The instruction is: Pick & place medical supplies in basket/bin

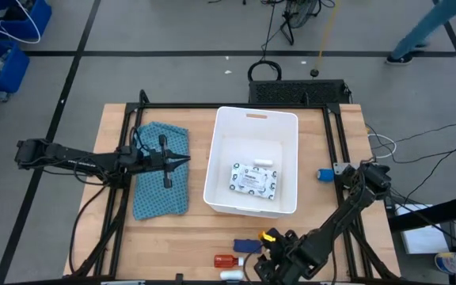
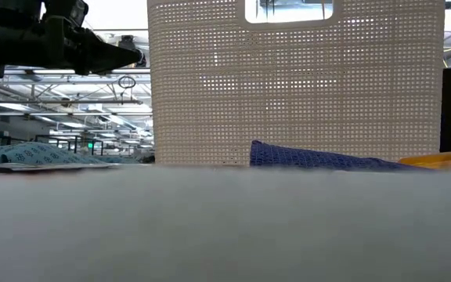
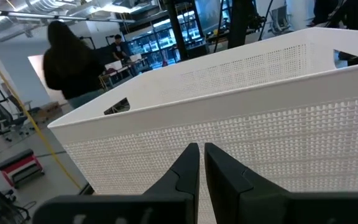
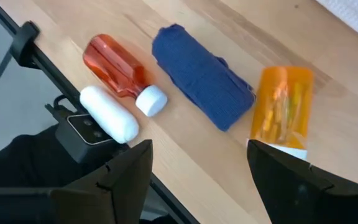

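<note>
The white bin [image 1: 212,158] stands mid-table and holds a flat white printed packet [image 1: 254,180] and a small white tube [image 1: 262,162]. Near the table's near edge lie an orange pill bottle [image 4: 281,109], a blue rolled piece [image 4: 201,74], a red small bottle [image 4: 114,65] and a white tube [image 4: 109,114], all on their sides. My right gripper [image 4: 201,162] hovers open above them, touching nothing. My left gripper [image 1: 182,161] is shut over the teal cloth [image 1: 161,170], pointing at the bin's left wall [image 3: 260,124].
Another small blue item [image 1: 324,174] lies on the table right of the bin. The teal cloth lies flat left of the bin. In the low view the bin [image 2: 296,78] rises behind the blue piece [image 2: 319,157]. Bare wood shows between the bin and the near items.
</note>
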Available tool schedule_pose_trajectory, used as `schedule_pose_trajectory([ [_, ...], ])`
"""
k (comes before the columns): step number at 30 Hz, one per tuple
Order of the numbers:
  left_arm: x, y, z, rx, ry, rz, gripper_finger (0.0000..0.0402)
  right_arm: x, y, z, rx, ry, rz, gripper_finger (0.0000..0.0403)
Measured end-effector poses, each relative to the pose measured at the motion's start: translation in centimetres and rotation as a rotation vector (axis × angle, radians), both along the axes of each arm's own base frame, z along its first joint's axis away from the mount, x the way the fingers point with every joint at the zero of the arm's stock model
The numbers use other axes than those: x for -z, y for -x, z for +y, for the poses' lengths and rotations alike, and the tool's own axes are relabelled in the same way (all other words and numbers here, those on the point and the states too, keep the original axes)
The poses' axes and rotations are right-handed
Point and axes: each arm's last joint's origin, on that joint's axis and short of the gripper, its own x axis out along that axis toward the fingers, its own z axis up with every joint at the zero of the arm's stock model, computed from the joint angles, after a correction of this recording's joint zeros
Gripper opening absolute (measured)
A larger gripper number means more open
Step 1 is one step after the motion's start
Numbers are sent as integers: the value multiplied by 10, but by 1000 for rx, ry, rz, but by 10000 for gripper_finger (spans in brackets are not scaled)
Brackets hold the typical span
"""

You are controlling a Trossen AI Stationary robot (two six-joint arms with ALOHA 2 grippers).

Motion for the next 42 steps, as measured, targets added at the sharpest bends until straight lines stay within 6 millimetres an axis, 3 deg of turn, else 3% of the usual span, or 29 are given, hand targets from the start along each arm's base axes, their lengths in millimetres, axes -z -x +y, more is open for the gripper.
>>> schedule_pose_trajectory([
  [12,-1,0,0,0,2,-6,31,2,-1,-2,-58,33,18,254],
  [21,-1,0,0,0,0,-5,31,32,-14,-10,-75,43,181,252],
  [32,-1,0,0,1,-5,-5,31,36,-11,-17,-43,134,217,214],
  [42,-1,0,0,1,-5,-5,31,38,-15,-25,-61,164,249,250],
])
